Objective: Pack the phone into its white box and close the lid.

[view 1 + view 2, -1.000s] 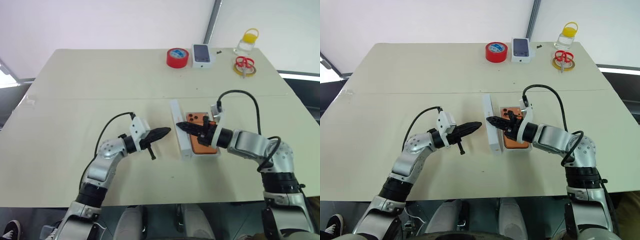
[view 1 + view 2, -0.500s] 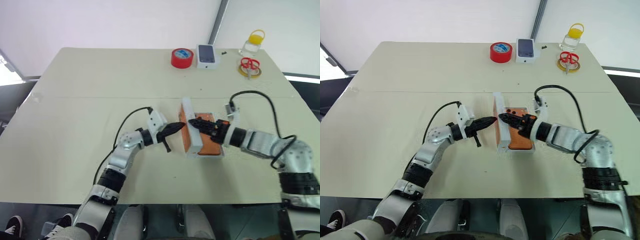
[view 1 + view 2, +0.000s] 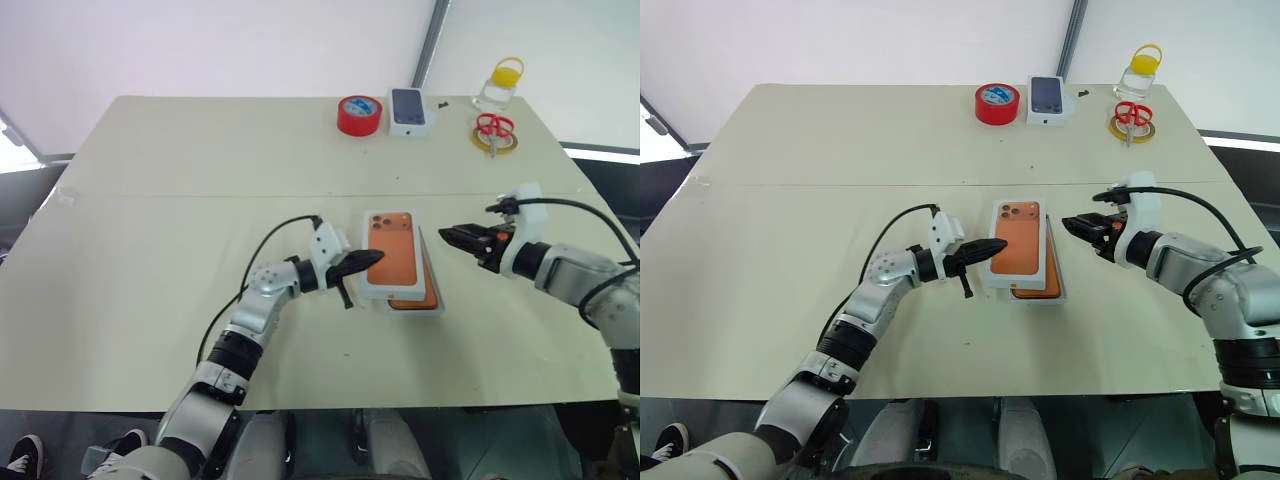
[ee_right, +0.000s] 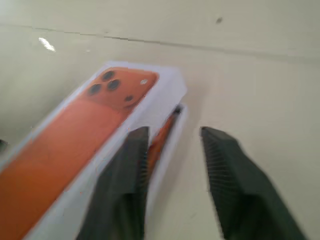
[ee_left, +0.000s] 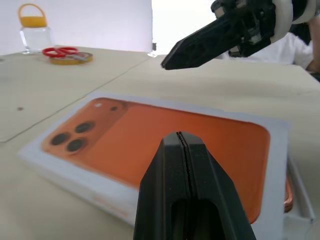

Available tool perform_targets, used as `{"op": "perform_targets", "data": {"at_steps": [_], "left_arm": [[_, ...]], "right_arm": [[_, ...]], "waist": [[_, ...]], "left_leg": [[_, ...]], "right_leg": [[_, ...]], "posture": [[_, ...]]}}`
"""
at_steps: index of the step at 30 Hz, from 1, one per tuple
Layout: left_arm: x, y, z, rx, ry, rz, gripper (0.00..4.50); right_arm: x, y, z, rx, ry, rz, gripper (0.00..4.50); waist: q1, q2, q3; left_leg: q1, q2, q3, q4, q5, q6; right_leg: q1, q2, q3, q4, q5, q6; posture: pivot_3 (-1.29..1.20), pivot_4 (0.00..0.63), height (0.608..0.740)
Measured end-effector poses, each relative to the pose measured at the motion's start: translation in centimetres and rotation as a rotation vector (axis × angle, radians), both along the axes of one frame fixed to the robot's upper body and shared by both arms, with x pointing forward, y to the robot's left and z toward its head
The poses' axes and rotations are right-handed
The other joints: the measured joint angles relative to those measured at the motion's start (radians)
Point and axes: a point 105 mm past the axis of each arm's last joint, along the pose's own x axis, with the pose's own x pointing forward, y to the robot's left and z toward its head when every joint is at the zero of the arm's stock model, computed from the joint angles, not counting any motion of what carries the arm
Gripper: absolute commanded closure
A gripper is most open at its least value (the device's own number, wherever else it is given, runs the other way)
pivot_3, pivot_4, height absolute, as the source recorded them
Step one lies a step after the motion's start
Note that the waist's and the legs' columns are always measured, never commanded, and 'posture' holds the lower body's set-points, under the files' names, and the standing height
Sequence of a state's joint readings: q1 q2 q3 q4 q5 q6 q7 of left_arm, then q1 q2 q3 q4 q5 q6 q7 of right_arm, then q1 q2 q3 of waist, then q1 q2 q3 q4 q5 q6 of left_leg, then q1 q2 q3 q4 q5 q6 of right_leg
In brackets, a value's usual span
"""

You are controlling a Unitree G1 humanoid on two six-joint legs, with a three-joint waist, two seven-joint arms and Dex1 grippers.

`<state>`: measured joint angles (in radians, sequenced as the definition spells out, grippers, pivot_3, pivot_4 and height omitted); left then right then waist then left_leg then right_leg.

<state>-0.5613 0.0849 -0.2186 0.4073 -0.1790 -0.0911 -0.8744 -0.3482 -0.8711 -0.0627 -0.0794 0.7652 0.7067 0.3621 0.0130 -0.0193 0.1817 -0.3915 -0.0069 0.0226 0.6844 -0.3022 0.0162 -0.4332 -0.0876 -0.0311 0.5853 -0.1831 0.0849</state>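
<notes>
- Risk, my read: lid (image 3: 390,255) sits skewed over the white box (image 3: 428,300), so pressing down now could jam a wall on the rim or wedge it crooked.
- Risk: left gripper (image 3: 368,259), fingers pressed together and holding nothing, has its tip at the lid's left edge; a shove could slide lid and box across the desk (image 3: 180,170).
- Right gripper (image 3: 452,237) hangs just off the lid's right side, fingers parted, empty.
- Lid: white walls, orange phone picture with three lenses on top.
- Phone (image 4: 161,131): an orange sliver under the lid.
- Stack is mid-desk, toward the near edge.
</notes>
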Motion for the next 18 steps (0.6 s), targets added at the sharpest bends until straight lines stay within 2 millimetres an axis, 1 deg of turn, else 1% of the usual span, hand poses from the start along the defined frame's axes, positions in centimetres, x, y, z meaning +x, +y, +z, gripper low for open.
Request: {"op": "perform_targets", "data": {"at_steps": [1,4,6,8,9,11,13,15,18], "left_arm": [[0.3,0.6,0.2,0.004,-0.005,0.023,4.50],[1.4,2.0,0.0,0.020,0.009,0.104,4.50],[2.6,2.7,-0.4,0.062,0.018,0.178,4.50],[3.6,3.0,-0.7,0.101,0.028,0.239,4.50],[4.0,3.1,-1.0,0.123,0.039,0.262,4.50],[4.3,2.9,-1.8,0.143,0.073,0.279,4.50],[4.5,2.2,-3.0,0.177,0.134,0.273,4.50],[4.6,1.8,-3.1,0.194,0.155,0.261,4.50],[4.5,1.0,-3.2,0.211,0.175,0.234,4.50]], "right_arm": [[0.2,-0.2,-0.4,-0.064,-0.032,-0.010,4.44],[0.7,0.2,-1.0,-0.154,-0.099,-0.008,4.44],[0.9,0.6,-1.3,-0.217,-0.131,0.002,4.44],[1.0,1.0,-1.7,-0.275,-0.149,0.021,4.44],[1.0,1.3,-1.9,-0.273,-0.150,0.028,4.44],[1.0,1.8,-2.3,-0.268,-0.144,0.043,4.44],[1.1,2.2,-2.7,-0.289,-0.140,0.059,4.44],[1.1,2.6,-2.8,-0.289,-0.141,0.074,4.44],[1.1,2.6,-2.9,-0.309,-0.139,0.087,4.44]], "waist": [[0.000,0.000,0.000],[0.000,0.000,0.000],[0.003,0.000,0.000],[0.002,0.000,0.000],[0.001,0.000,0.000],[0.001,0.000,0.000],[0.002,0.000,0.000],[0.002,0.000,0.000],[0.002,0.000,0.000]], "left_leg": [[0.000,0.000,0.000,0.000,0.000,0.000],[0.000,-0.001,0.001,0.000,0.000,0.000],[0.000,-0.001,0.001,0.001,0.000,0.000],[0.000,-0.001,0.000,0.001,0.000,0.000],[0.000,-0.001,0.000,0.001,0.000,0.000],[0.000,-0.001,0.001,0.000,0.000,0.000],[0.000,-0.001,0.001,0.000,0.000,0.000],[0.000,-0.001,0.001,0.000,0.000,0.000],[0.000,-0.001,0.000,0.000,0.000,0.000]], "right_leg": [[0.000,0.000,0.000,0.000,0.000,0.000],[0.000,-0.001,0.001,-0.001,0.001,0.000],[0.001,-0.001,0.001,-0.001,0.001,0.000],[0.001,-0.001,0.001,-0.001,0.001,0.000],[0.001,-0.001,0.001,-0.001,0.001,0.000],[0.001,-0.001,0.001,-0.001,0.002,0.000],[0.001,-0.001,0.000,-0.002,0.002,0.000],[0.001,-0.001,0.000,-0.002,0.002,0.000],[0.001,-0.001,0.000,-0.001,0.002,0.000]], "posture": [[0.00,0.150,0.740],[0.00,0.150,0.740],[0.00,0.150,0.740],[0.00,0.150,0.740],[0.00,0.150,0.740],[0.00,0.150,0.740],[0.00,0.150,0.740],[0.00,0.150,0.740],[0.00,0.150,0.740]]}}
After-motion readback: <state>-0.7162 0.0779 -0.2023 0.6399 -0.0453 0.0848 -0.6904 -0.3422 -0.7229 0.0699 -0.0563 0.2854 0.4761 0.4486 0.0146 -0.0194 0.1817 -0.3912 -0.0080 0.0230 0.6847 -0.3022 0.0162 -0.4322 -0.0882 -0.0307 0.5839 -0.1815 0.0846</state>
